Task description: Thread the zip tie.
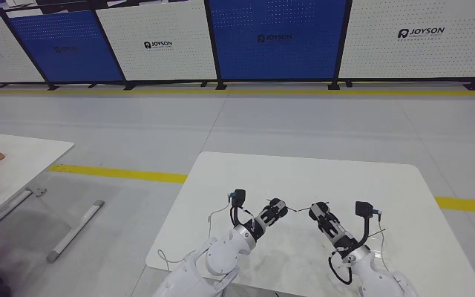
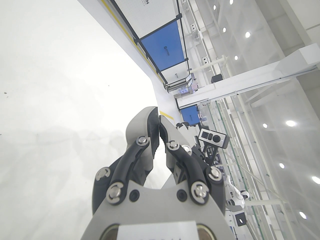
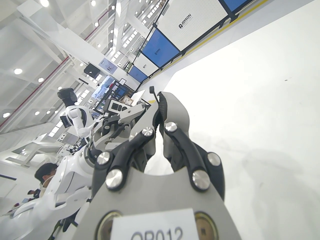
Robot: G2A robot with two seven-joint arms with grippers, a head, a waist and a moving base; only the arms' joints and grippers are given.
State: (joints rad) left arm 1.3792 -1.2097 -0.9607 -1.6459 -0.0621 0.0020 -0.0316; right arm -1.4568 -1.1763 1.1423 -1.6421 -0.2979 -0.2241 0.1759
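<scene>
Right gripper clamps the zip tie (image 3: 151,90), mid-table (image 1: 356,178).

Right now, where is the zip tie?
The zip tie is pinched in the right gripper, above the table, pointing toward the left gripper.

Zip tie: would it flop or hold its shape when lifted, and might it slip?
The zip tie is probably fairly stiff: its end stands straight out of the right tool. So thin, it's likely very light. Pinched on a narrow strap, it might slip.
</scene>
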